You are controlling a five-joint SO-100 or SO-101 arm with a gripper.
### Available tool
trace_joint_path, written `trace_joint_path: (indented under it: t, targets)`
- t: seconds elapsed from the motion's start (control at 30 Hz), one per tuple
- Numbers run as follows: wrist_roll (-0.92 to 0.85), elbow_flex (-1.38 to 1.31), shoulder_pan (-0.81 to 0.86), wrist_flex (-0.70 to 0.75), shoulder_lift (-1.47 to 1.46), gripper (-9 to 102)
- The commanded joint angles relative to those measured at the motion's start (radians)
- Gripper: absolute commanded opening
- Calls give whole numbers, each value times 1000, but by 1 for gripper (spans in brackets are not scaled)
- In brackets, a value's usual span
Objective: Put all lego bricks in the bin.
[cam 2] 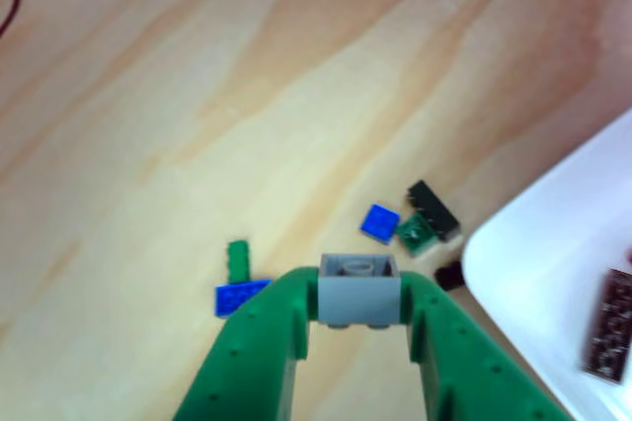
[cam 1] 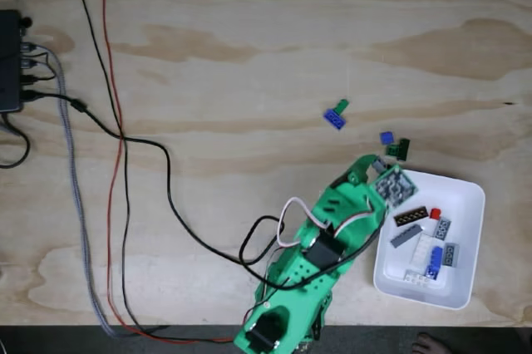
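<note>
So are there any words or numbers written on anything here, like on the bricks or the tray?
None can be read. The white bin, the lego bricks, the grey brick between the green jaws, and the black box at the left edge of the fixed view show no legible text.

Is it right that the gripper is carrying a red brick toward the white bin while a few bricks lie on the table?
Not quite: the brick held in the gripper is grey, not red, as the other view shows. The rest stands: the white bin is beside it, and a few bricks lie on the table.
</note>
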Motion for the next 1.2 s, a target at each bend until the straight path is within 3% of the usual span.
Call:
trace_joint_path:
  t: [0.0,0.13,0.2,0.27,0.33,0.5,0.6,0.7,0.9,1.17]
  targets:
    - [-380,290,580,-357,-51,0]
    - [-454,485,650,-719,-210,1]
    - [-449,497,653,-759,-273,3]
    - [-380,488,618,-753,-293,20]
    - [-308,428,565,-664,-295,30]
    - [-196,158,337,-337,-345,33]
    - [-20,-173,77,-72,-511,28]
    - [87,-397,-209,69,-726,24]
    - [192,-405,-462,-64,-999,28]
    - [158,-374,-482,-137,-1147,28]
